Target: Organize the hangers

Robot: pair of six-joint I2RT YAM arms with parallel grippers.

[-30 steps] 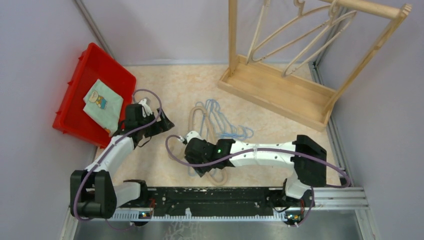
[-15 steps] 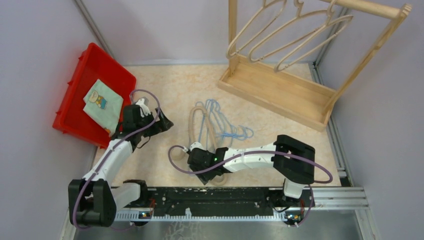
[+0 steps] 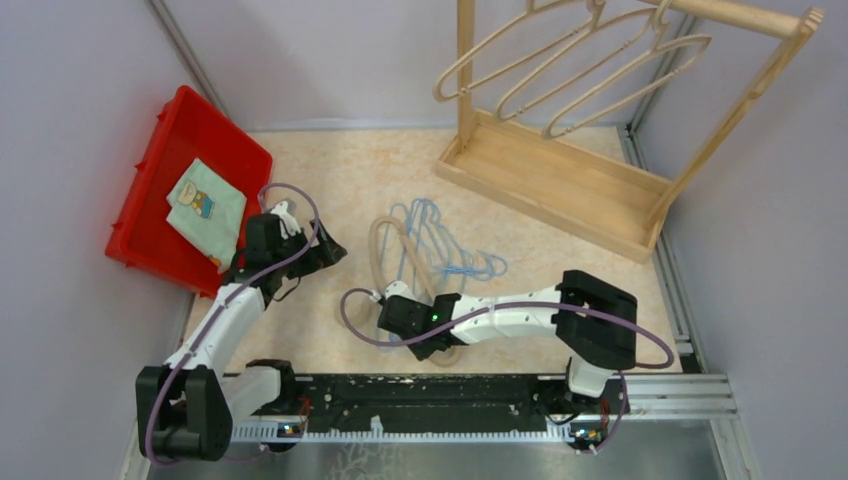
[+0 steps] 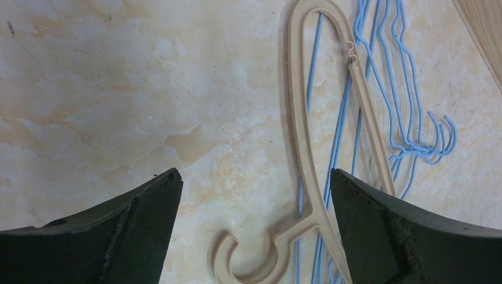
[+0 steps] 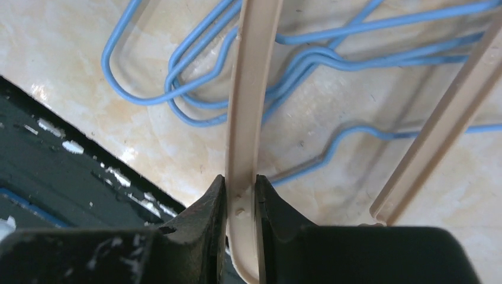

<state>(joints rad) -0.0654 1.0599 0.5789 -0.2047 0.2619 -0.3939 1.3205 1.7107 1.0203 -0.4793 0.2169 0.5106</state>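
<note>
- Since a second ago, the right gripper (image 5: 241, 190) has been drawn back toward the arms' bases and its jaws have been brought in onto the beige hanger (image 5: 247, 106). The hung hangers (image 3: 620, 60) on the rack (image 3: 560, 185) have swung up to the left.
- The beige hanger's flat bar is pinched between both fingers (one pressed on either side, no gap seen). It runs straight ahead from the fingertips over the table (image 5: 71, 35).
- The blue wire hangers (image 3: 447, 258) are spread just ahead of the fingertips, crossing under the clamped bar to both sides.
- A second beige bar slants away ahead and to the right of the fingers; whether it is part of the same hanger cannot be told.
- The left gripper (image 4: 254, 177) is held wide open above the table, with nothing gripped. The hook of a beige hanger lies below it, nearer its right finger and apart from both.
</note>
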